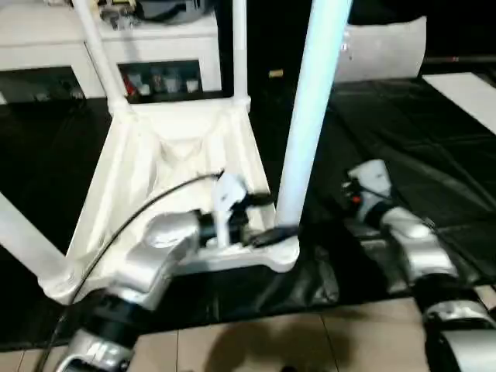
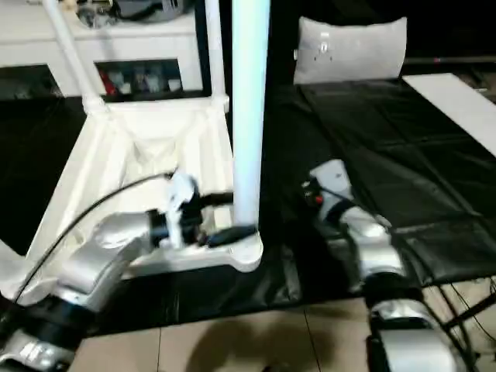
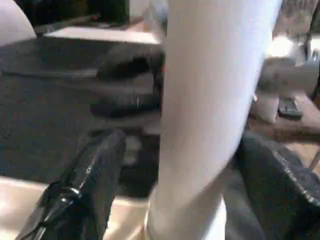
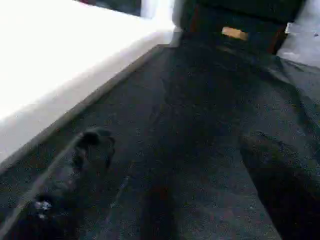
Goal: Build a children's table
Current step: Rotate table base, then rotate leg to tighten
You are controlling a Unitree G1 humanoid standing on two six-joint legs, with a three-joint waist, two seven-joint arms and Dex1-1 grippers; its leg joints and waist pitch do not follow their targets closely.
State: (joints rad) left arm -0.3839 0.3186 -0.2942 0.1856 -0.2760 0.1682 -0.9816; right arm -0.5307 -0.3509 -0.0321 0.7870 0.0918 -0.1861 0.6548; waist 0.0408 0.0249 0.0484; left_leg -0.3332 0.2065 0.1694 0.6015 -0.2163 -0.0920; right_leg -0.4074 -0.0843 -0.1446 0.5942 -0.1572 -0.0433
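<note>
The children's table lies upside down on a black mat, its white ribbed top (image 1: 170, 170) facing up. Legs stand in its corner sockets: two at the far side (image 1: 97, 46) (image 1: 239, 46), one at the near left (image 1: 23, 240), and a tall one at the near right corner (image 1: 310, 108). My left gripper (image 1: 280, 226) reaches across the top to the base of that near right leg (image 3: 210, 110). Its black fingers (image 3: 85, 185) stand open on either side of the tube, one a little clear of it. My right gripper (image 4: 175, 170) hangs open over the mat, right of the table.
A white cabinet (image 1: 155, 46) with glass doors stands behind the table. A grey cushion (image 1: 384, 46) and a white board (image 1: 465, 93) lie at the back right. The black mat (image 1: 403, 132) gives way to a tiled floor (image 1: 271, 341) in front.
</note>
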